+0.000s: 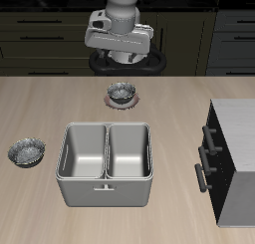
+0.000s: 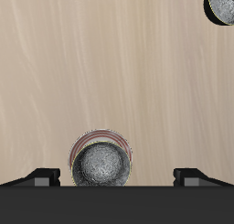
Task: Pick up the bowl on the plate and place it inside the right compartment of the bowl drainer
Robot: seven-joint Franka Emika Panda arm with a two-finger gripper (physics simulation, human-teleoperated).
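Note:
The bowl, small and grey with a speckled inside, sits on the white plate with a reddish-brown rim, behind the bowl drainer. The drainer's right compartment holds nothing, as does the well beside it. My gripper hangs above the table, a little behind the bowl and well clear of it. It is open: in the wrist view the fingertips stand wide apart with the bowl showing between them.
A second grey bowl lies on the bare table beside the drainer, away from the plate. A dark cabinet with bar handles stands on the drainer's other side.

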